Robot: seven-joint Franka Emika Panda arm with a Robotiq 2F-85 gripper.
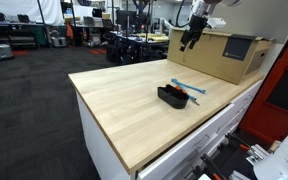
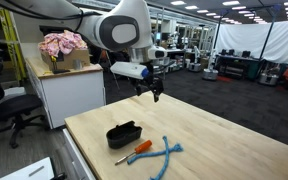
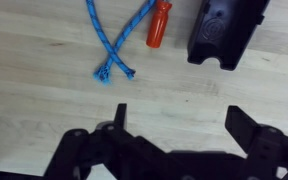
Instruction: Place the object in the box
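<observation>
Carefully lower your wide-open, empty gripper (image 3: 179,125) onto the blue cord (image 3: 102,40), clear of the red-orange tool (image 3: 159,22).

The rope (image 2: 167,151) and red tool (image 2: 139,148) crowd the box (image 2: 123,132).

Hangs well above the desk (image 2: 224,140) from a bent white arm (image 2: 124,30), pincer (image 2: 155,93) pointed down, fingers (image 3: 119,116) spread wide apart.
</observation>
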